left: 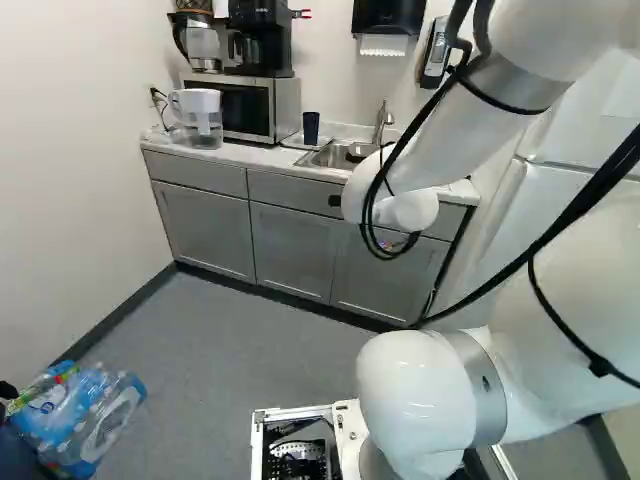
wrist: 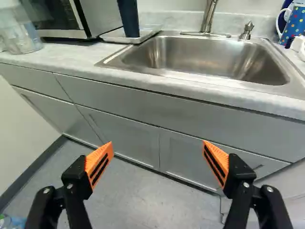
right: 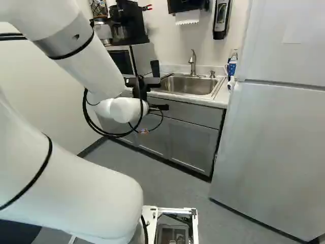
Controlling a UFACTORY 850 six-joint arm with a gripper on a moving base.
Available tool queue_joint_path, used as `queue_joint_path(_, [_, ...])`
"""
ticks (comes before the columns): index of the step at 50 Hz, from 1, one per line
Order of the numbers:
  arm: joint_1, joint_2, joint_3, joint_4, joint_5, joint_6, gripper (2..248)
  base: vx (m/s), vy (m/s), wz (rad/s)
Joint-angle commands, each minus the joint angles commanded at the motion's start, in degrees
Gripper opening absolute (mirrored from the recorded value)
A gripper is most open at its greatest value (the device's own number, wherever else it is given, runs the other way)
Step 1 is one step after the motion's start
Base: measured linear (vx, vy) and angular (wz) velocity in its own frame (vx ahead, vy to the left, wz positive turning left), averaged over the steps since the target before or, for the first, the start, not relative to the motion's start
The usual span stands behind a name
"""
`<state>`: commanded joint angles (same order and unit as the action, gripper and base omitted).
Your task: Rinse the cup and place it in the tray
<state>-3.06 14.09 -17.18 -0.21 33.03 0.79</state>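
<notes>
The sink [wrist: 200, 52] is ahead of the wide-open claw [right: 162, 95]. The dark cup [wrist: 128, 18], also ahead, is partly cut off close up.

Kitchenette, from where I stand: a white wall [left: 80, 150] meets the grey floor [left: 250, 340] along a dark baseboard [left: 110, 318]. Grey cabinets [left: 290, 245] support a pale countertop [left: 245, 154] with an inset steel sink [wrist: 205, 55]. A microwave [left: 240, 108] bears a black coffee maker [left: 262, 50]. Wall-mounted: a black paper-towel dispenser [left: 388, 16]. At the right of the right base view: a tall, pale refrigerator [right: 274, 152].
</notes>
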Motion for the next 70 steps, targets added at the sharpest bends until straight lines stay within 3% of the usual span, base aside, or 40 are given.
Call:
queue_joint_path(35, [2.24,1.40,8.90,0.16,12.39,-0.58,247,0.000,0.000,0.000])
queue_joint_path(70, [3.06,1.91,12.16,0.21,16.95,-0.79,247,0.000,0.000,0.000])
